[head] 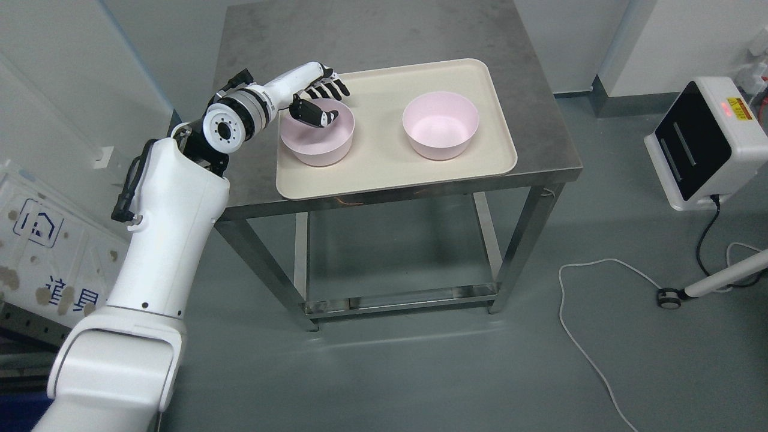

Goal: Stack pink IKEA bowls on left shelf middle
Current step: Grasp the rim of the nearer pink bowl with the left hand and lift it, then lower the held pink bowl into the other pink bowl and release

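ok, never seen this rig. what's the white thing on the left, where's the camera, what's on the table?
One picture, taken from a camera on the robot's head, looking down. The white limb is the humanoid's left arm; its left hand has black fingers. The thumb dips inside the left pink bowl and the other fingers reach over its far rim, so it looks like a grip forming; whether the grip is closed, I cannot tell. A second pink bowl sits to the right, untouched. Both stand apart on a cream tray on a steel table. The right arm is out of view.
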You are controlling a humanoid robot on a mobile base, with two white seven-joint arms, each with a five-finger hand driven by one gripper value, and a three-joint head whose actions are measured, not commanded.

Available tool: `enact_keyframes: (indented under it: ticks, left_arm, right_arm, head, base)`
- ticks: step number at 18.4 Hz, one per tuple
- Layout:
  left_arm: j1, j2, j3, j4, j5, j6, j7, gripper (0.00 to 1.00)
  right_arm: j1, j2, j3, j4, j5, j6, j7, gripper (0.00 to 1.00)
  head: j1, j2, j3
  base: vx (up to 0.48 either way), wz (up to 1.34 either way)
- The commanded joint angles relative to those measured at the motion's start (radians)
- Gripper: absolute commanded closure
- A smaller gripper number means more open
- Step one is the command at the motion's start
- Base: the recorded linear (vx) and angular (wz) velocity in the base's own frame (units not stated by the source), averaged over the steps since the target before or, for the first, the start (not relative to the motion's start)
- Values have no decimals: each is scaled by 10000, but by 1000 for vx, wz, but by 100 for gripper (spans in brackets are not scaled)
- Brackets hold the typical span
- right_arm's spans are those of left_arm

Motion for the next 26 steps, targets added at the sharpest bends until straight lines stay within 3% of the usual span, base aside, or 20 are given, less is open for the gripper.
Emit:
enact_keyframes:
  ticks: [1, 8, 12, 16, 18, 20, 26]
  left_arm:
    - [-86, -322, -558, 288, -908, -159, 2, 71]
    - [-86, -368, -114, 365, -940, -619, 2, 100]
    - [-254, -414, 881, 259, -848, -620, 2, 100]
    - [-760, -1777, 1390, -385, -771, -497, -809, 100]
    - [-1279, -1805, 1391, -402, -771, -482, -903, 99]
    - [-1740, -1805, 827, -310, -664, -451, -873, 99]
    - [-1988, -1805, -2547, -248, 27, -451, -262, 98]
  right_arm:
    - [0, -175, -107, 2, 77, 8, 7, 0]
    - [0, -175, -107, 2, 77, 8, 7, 0]
    - [0, -175, -107, 2, 77, 8, 7, 0]
    - [0, -175, -107, 2, 77, 8, 7, 0]
    - [0, -175, -107, 2, 77, 8, 7, 0]
    - [0, -175, -107, 2, 77, 8, 7, 0]
    - [0, -175, -107, 2, 77, 8, 7, 0]
  head:
    - [0, 0, 0]
    - [0, 0, 0]
    - [0, 0, 0]
    - [0, 0, 0]
    - [0, 0, 0]
    - [0, 0, 0]
    - [0, 0, 0]
  base:
    - [0, 0]
    - [0, 0]
    - [0, 0]
    - [0, 0]
    - [0, 0]
    - [-1, -16]
    - [0, 0]
